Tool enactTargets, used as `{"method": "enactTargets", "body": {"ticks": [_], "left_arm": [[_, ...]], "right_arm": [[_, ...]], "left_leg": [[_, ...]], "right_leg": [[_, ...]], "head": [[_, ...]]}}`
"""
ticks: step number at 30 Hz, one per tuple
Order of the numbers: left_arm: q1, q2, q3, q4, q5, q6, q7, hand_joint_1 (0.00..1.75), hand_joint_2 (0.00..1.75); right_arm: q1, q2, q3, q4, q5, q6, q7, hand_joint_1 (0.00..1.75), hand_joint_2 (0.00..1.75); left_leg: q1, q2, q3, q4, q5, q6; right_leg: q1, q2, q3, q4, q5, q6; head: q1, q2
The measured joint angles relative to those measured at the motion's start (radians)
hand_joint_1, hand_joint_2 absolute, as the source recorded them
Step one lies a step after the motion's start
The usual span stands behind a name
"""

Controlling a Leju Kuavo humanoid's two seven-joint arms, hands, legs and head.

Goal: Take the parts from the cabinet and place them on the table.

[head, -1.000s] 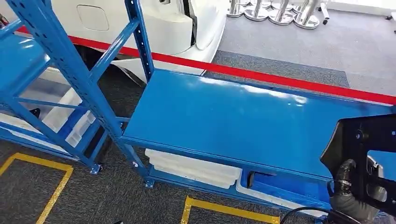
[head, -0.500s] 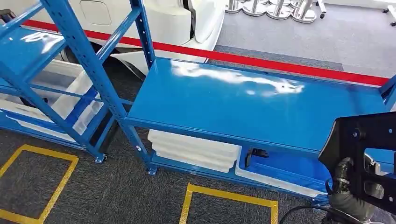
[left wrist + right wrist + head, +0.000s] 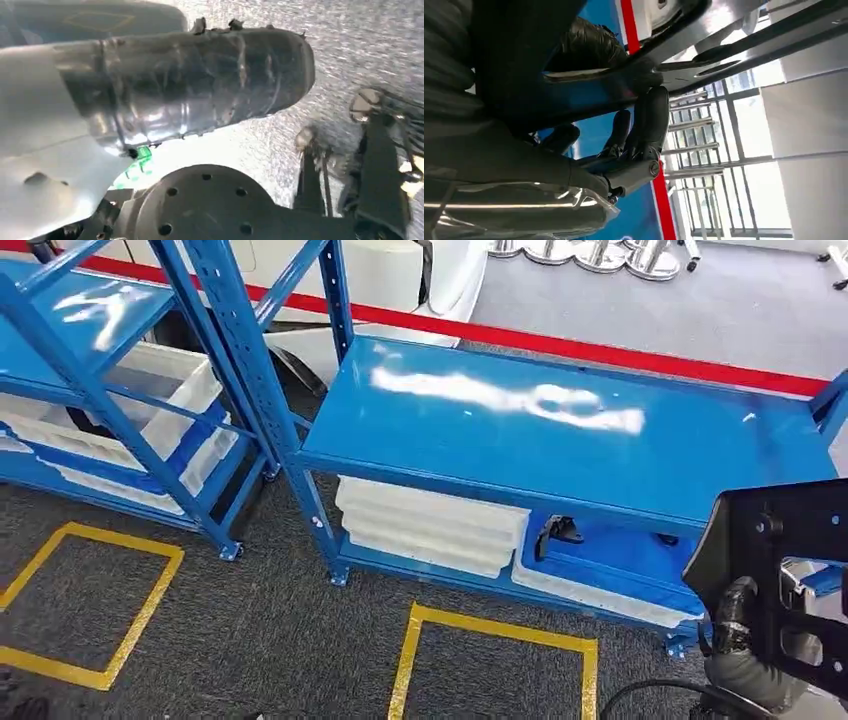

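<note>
Gripping a black metal part [image 3: 775,570], the right hand [image 3: 745,645] holds it low at the robot's right, near the blue shelf [image 3: 560,430]. The right wrist view shows dark fingers [image 3: 649,120] curled around its edge. Since a second ago, the camera has shifted and the rack sits higher in the picture. The left hand's state I cannot tell.

We look down on a glossy blue metal rack [image 3: 560,430], its top shelf catching white glare, with white plastic bins [image 3: 430,525] stacked on the level beneath. A second blue rack [image 3: 90,370] stands just beside it, also holding white bins. Dark grey carpet [image 3: 280,640] is marked with yellow tape squares [image 3: 495,630]. A red barrier strip [image 3: 640,352] runs behind the racks; chrome stool bases [image 3: 600,252] stand beyond it.
</note>
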Motion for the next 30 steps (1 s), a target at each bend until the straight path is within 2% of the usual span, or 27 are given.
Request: {"method": "enactTargets", "body": {"ticks": [1, 3, 4, 5, 6, 7, 8, 9, 10, 11, 12, 13, 14, 15, 16, 18, 19, 20, 21, 23, 24, 25, 26, 27, 28, 29, 30], "left_arm": [[0.0, 0.0, 0.0, 0.0, 0.0, 0.0, 0.0, 0.0, 0.0], [0.002, 0.0, 0.0, 0.0, 0.0, 0.0, 0.0, 0.0, 0.0], [0.002, 0.0, 0.0, 0.001, 0.0, 0.0, 0.001, 0.0, 0.0], [0.002, 0.0, 0.0, 0.001, 0.0, 0.0, 0.0, 0.0, 0.0], [0.005, 0.003, 0.0, 0.001, 0.0, 0.0, 0.0, 0.0, 0.0], [0.006, 0.008, 0.0, 0.001, 0.0, 0.0, -0.001, 0.0, 0.0], [0.006, 0.012, 0.0, 0.001, 0.0, 0.0, -0.001, 0.0, 0.0], [0.006, 0.019, -0.001, 0.001, 0.0, 0.0, -0.001, 0.0, 0.0], [0.006, 0.023, -0.001, 0.001, 0.0, 0.0, -0.001, 0.0, 0.0], [0.006, 0.026, -0.001, 0.001, 0.0, 0.0, 0.0, 0.0, 0.0], [0.006, 0.027, -0.001, 0.001, 0.0, 0.0, 0.0, 0.0, 0.0], [0.005, 0.028, -0.001, 0.001, 0.0, 0.0, 0.0, 0.0, 0.0], [0.005, 0.029, -0.001, 0.001, 0.0, 0.0, 0.0, 0.0, 0.0], [0.003, 0.029, -0.001, 0.001, 0.0, 0.0, 0.0, 0.0, 0.0], [0.002, 0.029, -0.001, 0.001, 0.0, 0.0, 0.0, 0.0, 0.0], [0.001, 0.029, -0.001, 0.001, 0.0, 0.0, 0.0, 0.0, 0.0], [0.001, 0.029, -0.001, 0.001, 0.0, 0.0, 0.0, 0.0, 0.0], [0.0, 0.028, -0.002, 0.001, 0.0, 0.0, 0.0, 0.0, 0.0], [0.001, 0.025, -0.002, 0.001, 0.0, 0.0, 0.0, 0.0, 0.0], [0.001, 0.015, -0.002, 0.001, 0.0, 0.0, 0.0, 0.0, 0.0], [0.0, 0.01, -0.002, 0.001, 0.0, 0.0, 0.0, 0.0, 0.0], [0.0, 0.007, -0.002, 0.001, 0.0, 0.0, 0.0, 0.0, 0.0], [0.0, 0.004, -0.002, 0.001, 0.0, 0.0, 0.0, 0.0, 0.0], [0.0, 0.003, -0.002, 0.001, 0.0, 0.0, 0.0, 0.0, 0.0], [0.0, 0.003, -0.002, 0.001, 0.0, 0.0, 0.0, 0.0, 0.0], [0.0, 0.003, -0.002, 0.001, 0.0, -0.001, 0.0, 0.0, 0.0], [-0.001, 0.003, -0.002, 0.001, 0.0, -0.002, -0.003, 0.0, 0.0]], "right_arm": [[-0.001, 0.0, 0.0, 0.0, 0.001, 0.002, 0.0, 1.75, 1.75], [0.001, 0.0, 0.0, 0.0, 0.002, 0.002, 0.002, 1.75, 1.75], [0.001, 0.0, 0.0, 0.001, 0.002, 0.002, 0.002, 1.75, 1.75], [0.002, 0.0, 0.001, 0.0, 0.002, 0.003, 0.003, 1.75, 1.75], [0.002, 0.001, 0.0, 0.001, 0.002, 0.003, 0.003, 1.75, 1.75], [0.003, 0.001, 0.001, 0.001, 0.002, 0.003, 0.005, 1.75, 1.75], [0.004, 0.002, 0.001, 0.001, 0.001, 0.003, 0.006, 1.75, 1.75], [0.004, 0.002, 0.002, 0.001, 0.001, 0.003, 0.006, 1.75, 1.75], [0.005, 0.002, 0.002, 0.001, 0.001, 0.003, 0.007, 1.75, 1.75], [0.005, 0.002, 0.002, 0.001, 0.001, 0.003, 0.007, 1.75, 1.75], [0.006, 0.002, 0.002, 0.001, 0.001, 0.003, 0.007, 1.75, 1.75], [0.006, 0.002, 0.002, 0.001, 0.001, 0.003, 0.007, 1.75, 1.75], [0.007, 0.002, 0.002, 0.001, 0.002, 0.003, 0.007, 1.75, 1.75], [0.005, 0.002, 0.001, 0.0, 0.001, 0.003, 0.007, 1.75, 1.75], [0.006, 0.002, 0.001, 0.0, 0.002, 0.005, 0.008, 1.75, 1.75], [0.006, 0.002, 0.002, 0.0, 0.003, 0.005, 0.008, 1.75, 1.75], [0.006, 0.002, 0.001, 0.001, 0.003, 0.006, 0.008, 1.75, 1.75], [0.007, 0.002, 0.001, 0.001, 0.003, 0.006, 0.008, 1.75, 1.75], [0.006, 0.001, 0.001, 0.001, 0.003, 0.006, 0.008, 1.75, 1.75], [0.008, 0.001, 0.0, 0.001, 0.003, 0.006, 0.008, 1.75, 1.75], [0.009, 0.001, 0.001, 0.001, 0.003, 0.006, 0.008, 1.75, 1.75], [0.009, 0.001, 0.0, 0.001, 0.003, 0.006, 0.008, 1.75, 1.75], [0.009, 0.001, 0.0, 0.001, 0.003, 0.006, 0.008, 1.75, 1.75], [0.009, 0.001, 0.0, 0.001, 0.003, 0.006, 0.008, 1.75, 1.75], [0.009, 0.001, 0.0, 0.001, 0.003, 0.006, 0.008, 1.75, 1.75], [0.009, 0.001, 0.0, 0.001, 0.003, 0.006, 0.008, 1.75, 1.75], [0.006, 0.001, 0.0, 0.0, 0.003, 0.006, 0.008, 1.75, 1.75]], "left_leg": [[0.003, 0.001, -0.002, -0.007, 0.015, -0.008], [0.006, 0.001, -0.007, -0.019, 0.039, -0.023], [0.007, 0.001, -0.014, -0.011, 0.014, -0.026], [0.007, 0.001, -0.026, 0.026, -0.049, -0.028], [0.006, 0.001, -0.043, 0.096, -0.124, -0.029], [0.006, 0.001, -0.057, 0.174, -0.184, -0.03], [0.006, 0.001, -0.07, 0.246, -0.22, -0.032], [0.006, 0.001, -0.076, 0.313, -0.223, -0.033], [0.006, 0.001, -0.067, 0.334, -0.192, -0.034], [0.007, 0.001, -0.038, 0.315, -0.144, -0.034], [0.007, 0.001, 0.006, 0.263, -0.103, -0.033], [0.007, 0.001, 0.067, 0.177, -0.083, -0.03], [0.006, -0.001, 0.125, 0.089, -0.103, -0.025], [0.002, -0.003, 0.167, 0.015, -0.133, -0.021], [0.001, -0.003, 0.169, 0.001, -0.145, -0.015], [-0.003, -0.003, 0.158, -0.003, -0.14, -0.01], [0.007, -0.001, 0.155, -0.016, -0.133, 0.0], [0.007, 0.001, 0.146, -0.015, -0.123, 0.01], [0.007, 0.002, 0.136, -0.015, -0.115, 0.016], [0.006, 0.002, 0.108, -0.014, -0.094, 0.021], [0.005, 0.002, 0.093, -0.012, -0.084, 0.021], [0.005, 0.002, 0.077, -0.009, -0.074, 0.019], [0.006, 0.002, 0.06, -0.005, -0.065, 0.018], [0.006, 0.002, 0.046, -0.001, -0.059, 0.015], [0.007, 0.001, 0.029, 0.003, -0.049, 0.01], [0.006, 0.0, 0.022, 0.007, -0.041, 0.005], [0.001, 0.0, 0.015, 0.008, -0.037, 0.0]], "right_leg": [[0.003, 0.0, -0.012, 0.005, 0.003, 0.001], [0.006, 0.0, -0.039, 0.0, 0.026, -0.013], [-0.001, -0.007, -0.044, -0.005, 0.041, -0.019], [-0.001, -0.007, -0.058, -0.005, 0.049, -0.028], [-0.001, -0.007, -0.07, -0.005, 0.061, -0.034], [0.0, -0.007, -0.082, -0.005, 0.072, -0.035], [0.001, -0.007, -0.096, -0.003, 0.083, -0.035], [0.001, -0.008, -0.115, 0.002, 0.095, -0.034], [0.001, -0.008, -0.125, 0.009, 0.104, -0.033], [0.001, -0.007, -0.146, 0.019, 0.111, -0.031], [0.0, -0.007, -0.164, 0.031, 0.117, -0.028], [0.0, -0.006, -0.182, 0.046, 0.121, -0.025], [0.0, -0.006, -0.196, 0.058, 0.123, -0.021], [0.004, -0.008, -0.21, 0.074, 0.125, -0.016], [0.002, -0.008, -0.215, 0.076, 0.136, -0.008], [0.0, -0.01, -0.226, 0.075, 0.154, 0.004], [0.001, -0.007, -0.235, 0.079, 0.149, 0.01], [-0.001, -0.002, -0.245, 0.099, 0.113, 0.018], [-0.003, -0.001, -0.261, 0.152, 0.059, 0.024], [-0.008, 0.0, -0.31, 0.318, -0.045, 0.031], [-0.009, 0.0, -0.325, 0.382, -0.065, 0.033], [-0.011, 0.0, -0.325, 0.418, -0.062, 0.035], [-0.012, 0.0, -0.311, 0.418, -0.035, 0.035], [-0.013, 0.0, -0.288, 0.392, 0.001, 0.035], [-0.014, 0.0, -0.227, 0.301, 0.054, 0.032], [-0.015, 0.0, -0.152, 0.191, 0.065, 0.028], [-0.012, 0.001, -0.087, 0.091, 0.041, 0.022]], "head": [[-0.002, 0.0], [-0.001, 0.0], [-0.001, 0.0], [-0.003, 0.0], [-0.005, 0.0], [-0.005, 0.0], [-0.005, 0.0], [-0.006, 0.0], [-0.006, 0.0], [-0.007, 0.0], [-0.008, 0.0], [-0.01, 0.0], [-0.015, 0.0], [-0.014, 0.0], [-0.015, 0.0], [-0.016, 0.0], [-0.015, 0.0], [-0.012, 0.0], [-0.009, 0.0], [-0.01, 0.0], [-0.01, 0.0], [-0.01, 0.0], [-0.01, 0.0], [-0.01, 0.0], [-0.011, 0.0], [-0.01, 0.0], [-0.009, 0.0]]}}
